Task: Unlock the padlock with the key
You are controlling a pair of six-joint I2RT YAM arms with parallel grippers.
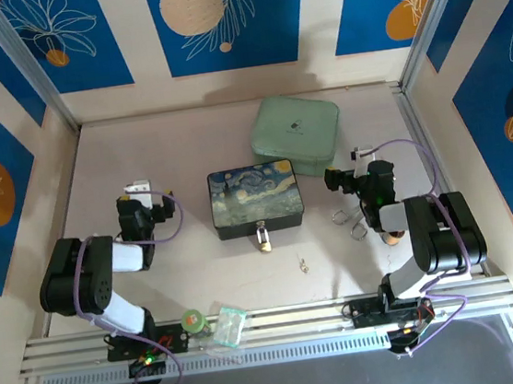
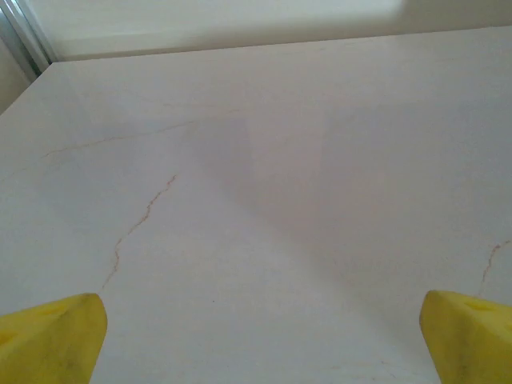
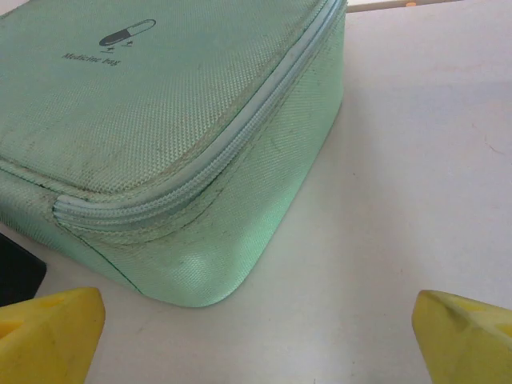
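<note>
Top external view takes in the whole table (image 1: 140, 150): a dark painted box (image 1: 255, 199) with a swirling night-sky lid sits in the middle. The padlock (image 1: 262, 238) hangs at the box's near front edge, brass body down. The key (image 1: 304, 263) lies on the bare tabletop, a little nearer the arms and to the right of the padlock, apart from it. Neither arm is near either one. Behind the box, to the right, rests a pale green zip bag (image 1: 296, 132).

From the right wrist, that bag (image 3: 160, 120) comes up close. Its printed lettering, unreadable from above, reads "Medicine bag" under a small capsule drawing. The right gripper (image 3: 256, 336) is spread wide with nothing between its yellow fingertips (image 3: 52, 332), just short of the bag's corner.

From the left wrist, the left gripper (image 2: 260, 336) is spread just as wide over faintly veined tabletop, its yellow fingertips (image 2: 52, 336) holding nothing.
</note>
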